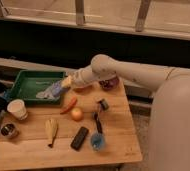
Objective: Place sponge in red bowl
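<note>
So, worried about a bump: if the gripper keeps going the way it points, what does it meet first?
Probably the green tray: the gripper, shut on the sponge, points left and down over it. Depth is unclear.

1. End effector (54, 90): over the green tray (23, 80), a blurred pale smear; finger outlines not resolvable, and any contact with an object is unclear.
2. Sponge (66, 81): a yellowish patch at the fingers; blue body clearly visible, angles down-left from the end effector.
3. Red bowl (83, 88): mostly hidden under the arm (113, 70), only a reddish sliver shows.
4. Dark bowl (109, 84): top part covered by the arm.
5. Bench (115, 145): front edge cut off by the frame bottom.
6. Robot body (175, 125): cropped at right and bottom edges.
7. Small tin (8, 131): too small to identify contents.
</note>
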Controlling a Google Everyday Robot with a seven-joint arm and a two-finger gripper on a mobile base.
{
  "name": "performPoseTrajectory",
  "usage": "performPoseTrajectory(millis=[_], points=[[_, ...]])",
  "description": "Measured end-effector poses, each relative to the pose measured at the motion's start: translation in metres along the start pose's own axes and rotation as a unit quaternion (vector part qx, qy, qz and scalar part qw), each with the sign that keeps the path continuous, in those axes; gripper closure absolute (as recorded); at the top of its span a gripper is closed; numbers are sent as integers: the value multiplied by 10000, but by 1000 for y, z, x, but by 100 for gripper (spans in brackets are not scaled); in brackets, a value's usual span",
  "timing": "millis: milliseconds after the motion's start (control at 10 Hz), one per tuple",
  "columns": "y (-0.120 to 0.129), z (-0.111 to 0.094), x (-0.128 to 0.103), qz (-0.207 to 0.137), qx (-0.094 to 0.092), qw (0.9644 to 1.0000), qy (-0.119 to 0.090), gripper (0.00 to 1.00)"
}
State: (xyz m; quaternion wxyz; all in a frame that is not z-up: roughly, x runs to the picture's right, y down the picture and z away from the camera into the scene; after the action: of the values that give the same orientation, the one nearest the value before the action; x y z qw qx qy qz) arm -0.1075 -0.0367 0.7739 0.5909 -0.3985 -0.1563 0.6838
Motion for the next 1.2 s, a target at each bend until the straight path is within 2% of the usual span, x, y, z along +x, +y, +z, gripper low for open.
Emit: performPoseTrajectory(millis=[300,800,1000,1200], points=[[-36,-23,-39,400,210,9987,-231,100],[-37,-23,-40,413,219,9986,-240,100],[-49,-19,-45,586,221,9972,-404,100],[-68,-19,-60,725,257,9955,-559,100]])
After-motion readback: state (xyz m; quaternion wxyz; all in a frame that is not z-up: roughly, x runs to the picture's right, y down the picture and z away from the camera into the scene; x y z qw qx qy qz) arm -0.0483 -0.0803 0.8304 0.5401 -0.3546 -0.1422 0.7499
